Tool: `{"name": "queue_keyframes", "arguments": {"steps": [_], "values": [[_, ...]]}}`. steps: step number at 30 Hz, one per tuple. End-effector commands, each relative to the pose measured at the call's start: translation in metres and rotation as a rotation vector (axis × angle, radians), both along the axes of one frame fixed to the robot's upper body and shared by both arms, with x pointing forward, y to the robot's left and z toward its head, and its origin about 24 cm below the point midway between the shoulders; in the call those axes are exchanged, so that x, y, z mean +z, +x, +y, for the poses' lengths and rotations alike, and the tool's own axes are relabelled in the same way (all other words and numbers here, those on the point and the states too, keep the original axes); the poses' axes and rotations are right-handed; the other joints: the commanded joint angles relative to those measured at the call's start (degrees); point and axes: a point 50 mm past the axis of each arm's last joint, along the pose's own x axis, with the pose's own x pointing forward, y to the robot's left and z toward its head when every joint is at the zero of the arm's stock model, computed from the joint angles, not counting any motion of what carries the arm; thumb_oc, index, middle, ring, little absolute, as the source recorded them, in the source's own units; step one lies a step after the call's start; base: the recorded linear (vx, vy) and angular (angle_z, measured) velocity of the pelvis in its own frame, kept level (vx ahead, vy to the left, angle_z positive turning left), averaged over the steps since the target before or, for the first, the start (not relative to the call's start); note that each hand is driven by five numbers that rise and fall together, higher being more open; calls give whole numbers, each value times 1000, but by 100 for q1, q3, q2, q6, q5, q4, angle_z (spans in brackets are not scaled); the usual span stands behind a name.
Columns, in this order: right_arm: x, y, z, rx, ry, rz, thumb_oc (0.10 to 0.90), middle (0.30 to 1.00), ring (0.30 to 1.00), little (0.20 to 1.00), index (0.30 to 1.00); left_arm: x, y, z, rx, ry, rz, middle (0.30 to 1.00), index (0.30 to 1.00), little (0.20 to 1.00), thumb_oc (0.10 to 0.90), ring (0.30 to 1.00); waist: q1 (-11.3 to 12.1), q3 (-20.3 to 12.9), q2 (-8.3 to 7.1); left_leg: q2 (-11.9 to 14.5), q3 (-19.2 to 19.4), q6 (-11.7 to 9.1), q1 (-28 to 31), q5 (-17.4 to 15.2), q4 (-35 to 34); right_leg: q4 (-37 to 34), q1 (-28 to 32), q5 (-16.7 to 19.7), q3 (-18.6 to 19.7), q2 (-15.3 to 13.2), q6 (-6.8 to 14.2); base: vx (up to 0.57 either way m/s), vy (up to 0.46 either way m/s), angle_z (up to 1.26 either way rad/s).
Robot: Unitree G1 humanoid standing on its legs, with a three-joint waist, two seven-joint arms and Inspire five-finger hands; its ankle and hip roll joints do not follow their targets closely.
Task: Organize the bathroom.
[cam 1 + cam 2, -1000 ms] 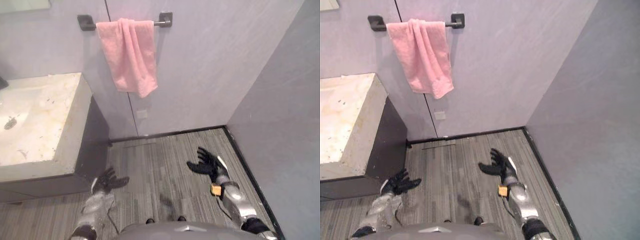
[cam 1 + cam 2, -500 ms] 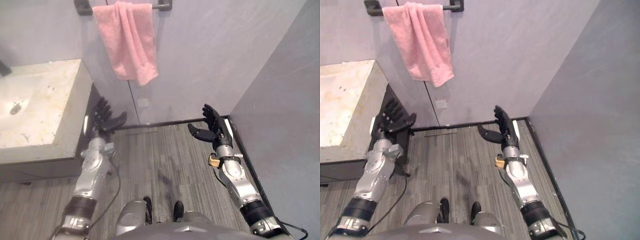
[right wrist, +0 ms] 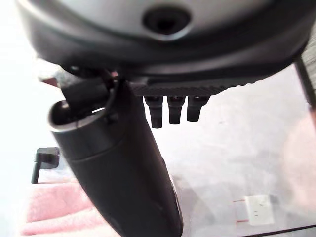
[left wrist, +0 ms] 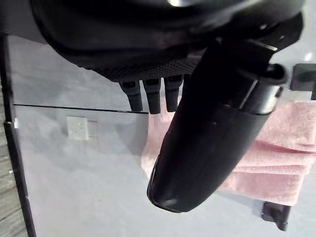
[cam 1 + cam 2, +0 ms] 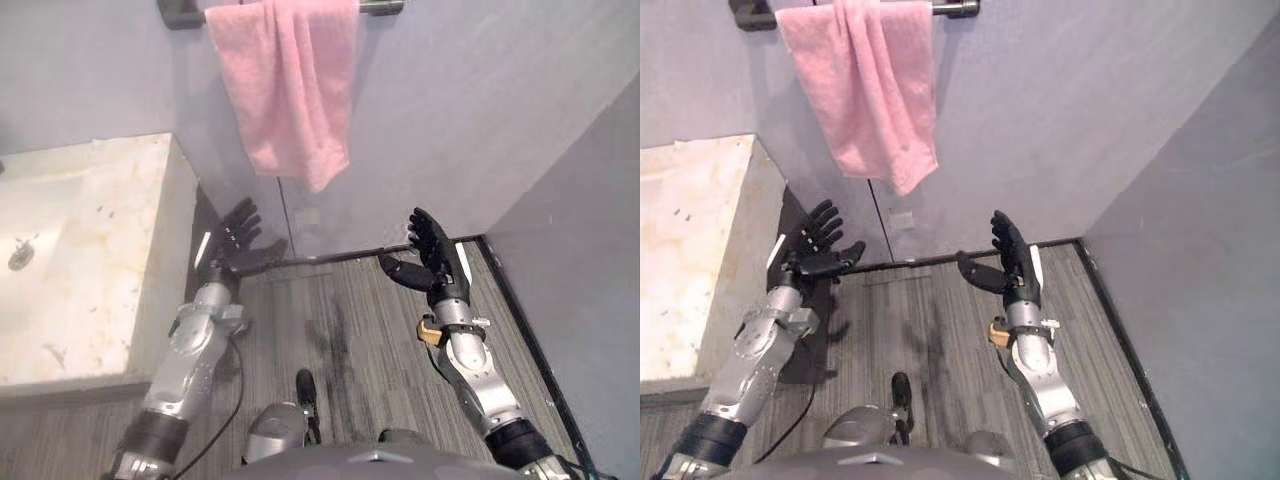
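Both robot hands have been raised, left robot hand point(image 5: 236, 238) and right robot hand point(image 5: 432, 255) spread and empty, below the towel point(image 5: 290, 90), draped lengthwise down from the rail point(image 5: 380, 7), nearer the left.

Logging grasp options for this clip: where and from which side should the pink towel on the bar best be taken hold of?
Probably the pink towel's loose lower hem, reached from below and in front. It hangs folded over the wall bar, its lower end free and the wall close behind it. Both the left hand and right hand are raised below it, fingers straight, holding nothing.
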Motion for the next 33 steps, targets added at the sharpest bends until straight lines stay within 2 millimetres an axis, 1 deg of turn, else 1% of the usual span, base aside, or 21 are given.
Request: {"name": "queue_keyframes", "arguments": {"steps": [1, 2, 3, 4, 6, 8, 9, 12, 13, 15, 16, 18, 21, 25, 26, 27, 28, 29, 31, 32, 33], "values": [[57, 10, 5, -60, -7, -361, 800, 900, 900, 900, 900, 32, 3, -13, -106, 28, -181, 900, 900, 900, 800, 900, -67, -706, 65, 9, -834, -167, -357, 76, 89, 869, -208, 935, -180, 260, 16, 138, 33, 24], [57, 10, 5, -64, -10, -363, 800, 900, 900, 900, 900, 32, 3, -13, -107, 29, -182, 900, 900, 900, 800, 900, -74, -701, 61, 2, -845, -168, -346, 70, 90, 878, -213, 927, -180, 247, 16, 140, -11, 28], [61, 10, 6, -99, -16, -385, 800, 900, 900, 900, 900, 34, 2, -17, -117, 24, -184, 900, 900, 900, 800, 900, -99, -699, 71, -14, -925, -176, -260, 23, 63, 692, -242, 949, -210, 123, -10, 101, -29, 29], [64, 10, 8, -104, -11, -400, 800, 900, 900, 900, 900, 35, 2, -19, -110, 28, -190, 900, 900, 900, 800, 900, -109, -700, 71, -33, -949, -172, -231, -4, 49, 520, -259, 923, -243, 102, -24, 155, -70, 20], [72, 8, 11, -98, -38, -449, 800, 900, 900, 900, 900, 40, 4, -20, -108, 26, -210, 900, 900, 900, 800, 900, -169, -697, 61, -63, -1020, -206, -115, -53, 8, -89, -284, 871, -339, 61, -65, 127, -106, 13], [82, 10, 15, -55, -48, -484, 800, 900, 900, 900, 900, 44, 5, -24, -92, 24, -226, 900, 900, 900, 800, 900, -256, -674, 1, -49, -1124, -302, 80, -176, -19, -1118, -398, 1033, -420, 56, -61, 146, -156, 9], [82, 10, 15, -48, -53, -486, 800, 900, 900, 900, 900, 45, 5, -24, -89, 25, -228, 900, 900, 900, 800, 900, -261, -670, 1, -44, -1128, -306, 89, -186, -19, -1159, -388, 1048, -426, 61, -60, 133, -140, 7], [93, 17, 18, 16, -73, -516, 800, 900, 900, 900, 900, 48, 5, -20, -37, 42, -249, 900, 900, 900, 800, 900, -308, -687, -138, -64, -1123, -358, 245, -390, -19, -1945, -612, 1618, -541, 45, 57, 204, -171, 19], [99, 22, 20, 50, -71, -525, 800, 900, 900, 900, 900, 52, 4, -14, -2, 45, -271, 900, 900, 900, 800, 900, -347, -681, -232, -105, -1148, -347, 472, -634, -19, -2070, -1002, 2037, -728, 33, 129, 255, -188, 24], [103, 24, 20, 50, -75, -542, 800, 900, 900, 900, 900, 55, 3, -12, 2, 43, -292, 900, 900, 900, 800, 900, -393, -655, -274, -114, -1191, -318, 622, -780, -19, -2044, -1204, 2196, -776, 28, 155, 269, -177, 20], [106, 25, 13, 23, -73, -542, 800, 900, 900, 900, 900, 57, 4, -9, 2, 45, -310, 900, 900, 900, 800, 900, -473, -673, -307, -110, -1429, -261, 679, -788, -19, -2051, -1177, 2076, -417, 233, 52, 239, -155, 20], [107, 26, 11, 20, -66, -543, 800, 900, 900, 900, 900, 56, 6, -10, 17, 40, -306, 900, 900, 900, 800, 900, -485, -719, -318, -69, -1505, -276, 687, -770, -19, -2076, -1098, 2035, -401, 275, 10, 171, -152, 41], [110, 32, 12, 40, -52, -516, 800, 900, 900, 900, 900, 54, 8, -13, 55, 43, -307, 900, 900, 900, 800, 900, -454, -937, -357, 40, -1575, -350, 702, -772, -19, -2148, -822, 1771, -225, 434, -131, 164, -137, 23], [110, 36, 14, 91, -68, -484, 800, 900, 900, 900, 900, 55, 10, -10, 104, 44, -314, 900, 900, 900, 800, 900, -440, -1056, -386, 142, -1493, -479, 795, -790, 12, -2148, -662, 1599, -188, 492, -224, 105, -80, 4], [111, 38, 14, 111, -82, -472, 800, 900, 900, 900, 900, 59, 12, -8, 123, 39, -338, 900, 900, 900, 800, 900, -421, -1057, -407, 190, -1469, -603, 671, -688, 415, -2148, -577, 1538, -213, 496, -291, 51, -69, 8], [111, 39, 14, 109, -90, -469, 800, 900, 900, 900, 900, 60, 12, -8, 131, 39, -344, 900, 900, 900, 800, 900, -406, -1040, -421, 209, -1463, -654, 568, -603, 658, -2148, -531, 1519, -224, 499, -321, 66, -99, 20], [111, 40, 12, 94, -106, -465, 800, 900, 900, 900, 900, 63, 13, -8, 138, 43, -352, 900, 900, 900, 800, 900, -343, -985, -459, 216, -1572, -737, 293, -410, 1124, -2148, -418, 1482, -232, 504, -364, 66, -79, 28], [111, 42, 12, 91, -105, -457, 800, 900, 900, 900, 900, 63, 14, -8, 131, 33, -351, 900, 900, 900, 800, 900, -279, -938, -496, 213, -1637, -741, 118, -371, 1221, -2148, -324, 1438, -210, 503, -372, 108, -60, 34], [112, 48, 14, 91, -97, -451, 800, 900, 900, 900, 900, 60, 15, -10, 110, 29, -349, 900, 900, 900, 800, 900, -197, -886, -497, 350, -1447, -757, 40, -422, 832, -2148, -188, 1317, -268, 506, -355, 102, 30, 13], [114, 50, 16, 112, -112, -450, 800, 900, 900, 900, 900, 58, 14, -11, 91, 25, -341, 900, 900, 900, 800, 900, -190, -871, -455, 498, -1212, -804, 50, -319, 519, -2148, -122, 1250, -389, 486, -340, 61, 75, 6], [115, 50, 16, 121, -127, -453, 800, 900, 900, 900, 900, 57, 13, -12, 85, 21, -338, 900, 900, 900, 800, 900, -197, -851, -448, 543, -1153, -823, -8, -257, 595, -2148, -106, 1229, -421, 467, -350, 60, 83, 27]]}}
